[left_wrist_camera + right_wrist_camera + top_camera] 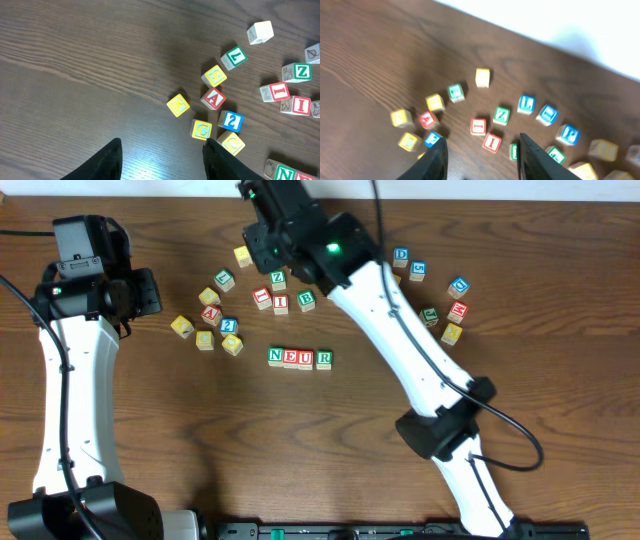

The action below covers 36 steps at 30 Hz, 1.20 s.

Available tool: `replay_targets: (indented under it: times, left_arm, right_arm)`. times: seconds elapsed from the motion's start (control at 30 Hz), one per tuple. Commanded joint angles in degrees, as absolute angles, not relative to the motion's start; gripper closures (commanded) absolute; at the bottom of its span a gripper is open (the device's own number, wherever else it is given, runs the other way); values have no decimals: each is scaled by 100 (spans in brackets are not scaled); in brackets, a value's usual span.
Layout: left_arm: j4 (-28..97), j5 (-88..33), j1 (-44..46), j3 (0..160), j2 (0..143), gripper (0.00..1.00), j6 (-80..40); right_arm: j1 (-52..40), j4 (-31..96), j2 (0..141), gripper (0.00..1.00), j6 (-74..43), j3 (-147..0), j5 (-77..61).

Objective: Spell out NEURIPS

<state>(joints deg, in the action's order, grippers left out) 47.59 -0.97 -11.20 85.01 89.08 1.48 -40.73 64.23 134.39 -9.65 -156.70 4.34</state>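
A row of blocks reading N E U R (299, 359) lies mid-table; its N end shows in the left wrist view (285, 173). Two red I blocks (272, 301) lie above the row and also show in the right wrist view (491, 142) and the left wrist view (301, 105). A yellow S block (214, 76) sits in the left cluster (208, 296). My right gripper (481, 141) is open and empty, hovering over the red I blocks. My left gripper (162, 144) is open and empty, above bare wood left of the yellow blocks.
Loose letter blocks lie left of the row: red A (213, 98), blue 2 (231, 120), yellow C (201, 129). A green Z (277, 279) and green B (306, 300) sit by the I blocks. Another cluster of blue, red, green and yellow blocks (445, 300) lies to the right.
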Motion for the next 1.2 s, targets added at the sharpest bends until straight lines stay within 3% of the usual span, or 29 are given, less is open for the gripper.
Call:
replay_targets:
  times: [0.0, 0.17, 0.43, 0.87, 1.17]
  left_arm:
    - [4775, -91, -1129, 8560, 8809, 49, 117]
    - [4775, -93, -1129, 8560, 8809, 49, 117]
    - [4775, -91, -1129, 8560, 8809, 49, 117]
    - [4810, -93, -1129, 8556, 8809, 49, 117]
    - [4818, -91, -1129, 8556, 8809, 49, 117]
  right_arm:
    - [-4073, 6641, 13738, 52, -543, -15587, 228]
    - [-4143, 6683, 14433, 39, -244, -15587, 176]
    - [-4283, 6163, 15421, 36, 16, -15587, 95]
    - [-4261, 6049, 15489, 39, -760, -15603, 598]
    - [-3972, 6473, 15395, 54, -2805, -15579, 823]
